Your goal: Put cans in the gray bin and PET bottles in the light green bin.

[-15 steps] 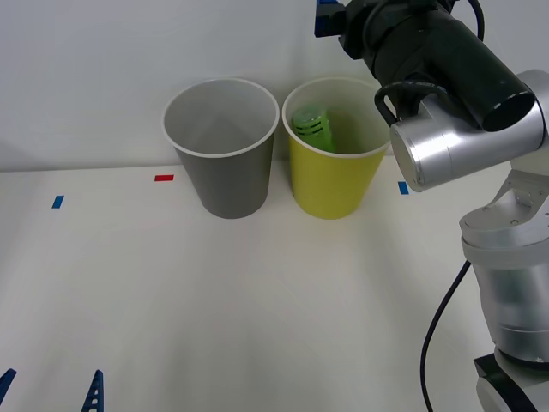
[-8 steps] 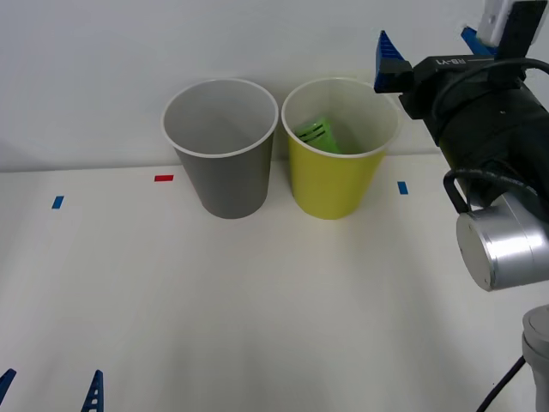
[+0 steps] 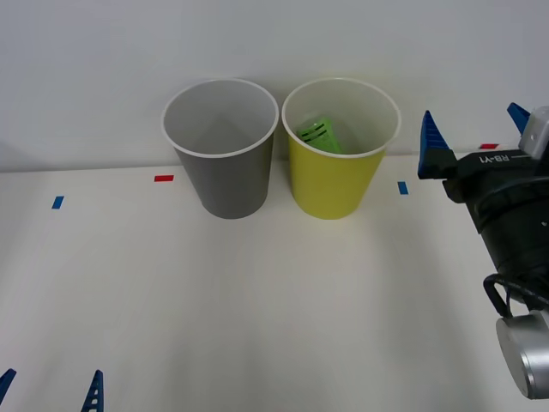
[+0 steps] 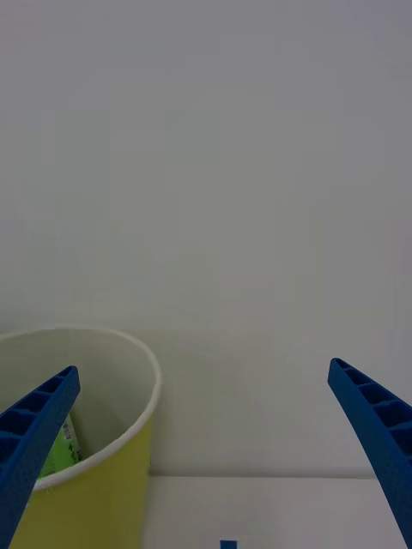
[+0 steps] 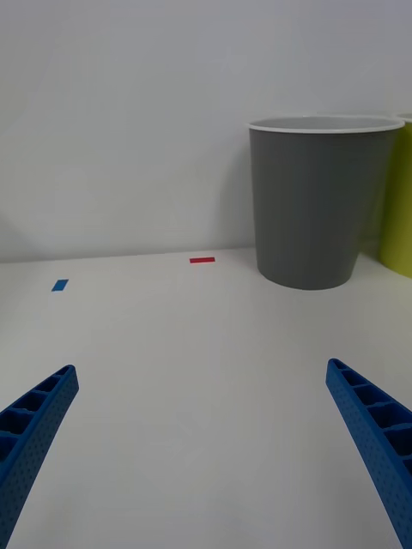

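Note:
The gray bin (image 3: 223, 154) and the light green bin (image 3: 339, 159) stand side by side at the back of the white table. A green-labelled PET bottle (image 3: 319, 135) lies tilted inside the light green bin; part of its label (image 4: 60, 446) shows over the rim. No cans show. My right gripper (image 3: 474, 129) hangs open and holds nothing, to the right of the light green bin (image 4: 86, 463). At the front left edge of the table my left gripper (image 3: 47, 390) is open, facing the gray bin (image 5: 316, 206).
Small blue tape marks (image 3: 57, 202) (image 3: 402, 187) and red ones (image 3: 164, 178) (image 3: 488, 146) lie on the table (image 3: 257, 300) near the back wall. The right arm's black and silver body (image 3: 515, 266) fills the right side.
My right arm has drawn back from above the light green bin, moving right and down. The PET bottle has settled lower inside that bin. The left arm has stayed still.

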Robot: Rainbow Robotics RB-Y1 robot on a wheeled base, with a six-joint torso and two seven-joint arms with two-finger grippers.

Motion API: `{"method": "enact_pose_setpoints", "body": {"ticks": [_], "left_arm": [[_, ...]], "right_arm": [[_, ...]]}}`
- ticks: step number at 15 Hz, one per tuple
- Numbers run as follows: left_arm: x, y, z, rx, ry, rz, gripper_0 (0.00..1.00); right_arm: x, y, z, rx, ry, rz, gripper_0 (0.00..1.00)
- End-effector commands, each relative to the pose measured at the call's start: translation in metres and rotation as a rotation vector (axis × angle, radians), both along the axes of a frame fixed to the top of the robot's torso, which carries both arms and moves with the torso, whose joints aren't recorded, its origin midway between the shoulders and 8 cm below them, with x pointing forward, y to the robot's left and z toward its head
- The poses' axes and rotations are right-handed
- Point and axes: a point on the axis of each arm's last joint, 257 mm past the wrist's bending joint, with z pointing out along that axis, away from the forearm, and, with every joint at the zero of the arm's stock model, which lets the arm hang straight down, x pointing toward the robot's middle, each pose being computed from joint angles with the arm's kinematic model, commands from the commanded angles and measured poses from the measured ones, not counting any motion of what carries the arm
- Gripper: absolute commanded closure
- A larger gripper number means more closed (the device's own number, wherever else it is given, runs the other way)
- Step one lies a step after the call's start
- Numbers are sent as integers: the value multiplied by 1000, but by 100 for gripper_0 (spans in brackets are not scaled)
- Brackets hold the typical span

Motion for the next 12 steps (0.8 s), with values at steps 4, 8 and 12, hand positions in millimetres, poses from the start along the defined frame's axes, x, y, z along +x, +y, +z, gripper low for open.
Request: {"method": "enact_pose_setpoints", "body": {"ticks": [4, 8, 12], "left_arm": [[0, 0, 0, 0, 0, 0, 0], [0, 0, 0, 0, 0, 0, 0], [0, 0, 0, 0, 0, 0, 0]], "right_arm": [[-46, -28, -33, -14, -30, -15, 0], [-74, -30, -60, -32, -134, 50, 0], [-111, -44, -111, -59, -38, 56, 0]]}}
